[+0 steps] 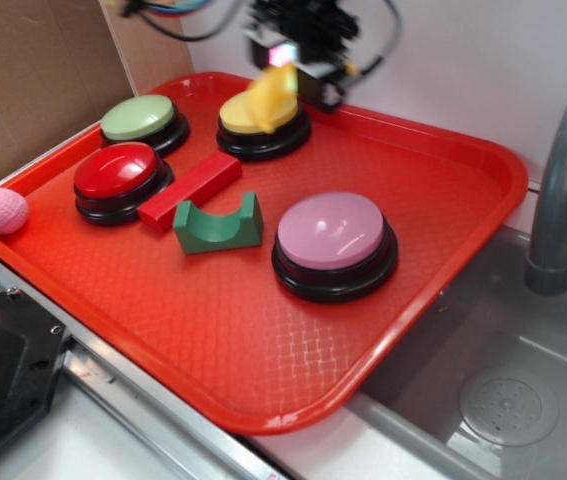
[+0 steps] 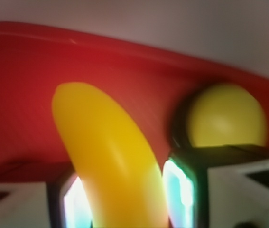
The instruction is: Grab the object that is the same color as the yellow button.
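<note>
Hanging at the back of the red tray (image 1: 443,260), the gripper (image 1: 285,72) pinches the toy banana (image 1: 269,95) clear above the yellow button (image 1: 261,122). Exterior view: banana is blurred, dangling below the fingers, no contact with the button dome visible. Judged: grasp is made and the object is off the tray surface, so the task looks essentially done; what is left is only to hold it secure or carry it off.

Rest of tray: green button (image 1: 141,120) back left, red button (image 1: 118,178) in front of it, red block (image 1: 191,190) and green arch block (image 1: 218,226) mid-tray, pink button (image 1: 334,243) right of centre. Pink ball (image 1: 1,210) sits at the tray's left edge. Open room: the front half and right side of the tray are bare. Tight spots: wall close behind the arm, cardboard to the left, grey faucet (image 1: 561,180) and sink (image 1: 493,400) beyond the tray's right rim.

Wrist view: banana (image 2: 110,161) fills the centre, clamped between the two fingers (image 2: 179,190), its free end pointing toward the tray's far rim (image 2: 125,40). Yellow button (image 2: 227,116) lies right of it, apart from the banana. Picture is soft; exact contact on the pads cannot be read.
</note>
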`<state>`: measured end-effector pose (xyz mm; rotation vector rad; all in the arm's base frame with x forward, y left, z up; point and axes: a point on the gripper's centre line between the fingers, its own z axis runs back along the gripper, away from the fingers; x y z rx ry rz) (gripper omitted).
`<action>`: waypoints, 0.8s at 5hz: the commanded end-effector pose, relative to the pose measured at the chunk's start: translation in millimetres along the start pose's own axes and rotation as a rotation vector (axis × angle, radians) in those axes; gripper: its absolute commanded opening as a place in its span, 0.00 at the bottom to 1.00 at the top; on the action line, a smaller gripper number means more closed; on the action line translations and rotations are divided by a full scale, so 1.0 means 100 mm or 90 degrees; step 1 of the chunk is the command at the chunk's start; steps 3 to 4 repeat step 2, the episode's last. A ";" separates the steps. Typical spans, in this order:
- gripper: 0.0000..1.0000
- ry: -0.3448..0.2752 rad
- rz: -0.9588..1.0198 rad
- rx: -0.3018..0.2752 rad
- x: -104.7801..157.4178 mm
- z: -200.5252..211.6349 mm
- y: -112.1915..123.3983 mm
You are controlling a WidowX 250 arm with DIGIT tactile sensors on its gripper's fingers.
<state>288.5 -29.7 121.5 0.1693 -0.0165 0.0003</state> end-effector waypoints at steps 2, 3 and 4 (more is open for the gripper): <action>0.00 -0.033 0.165 -0.022 -0.43 0.29 0.14; 0.00 -0.033 0.165 -0.022 -0.43 0.29 0.14; 0.00 -0.033 0.165 -0.022 -0.43 0.29 0.14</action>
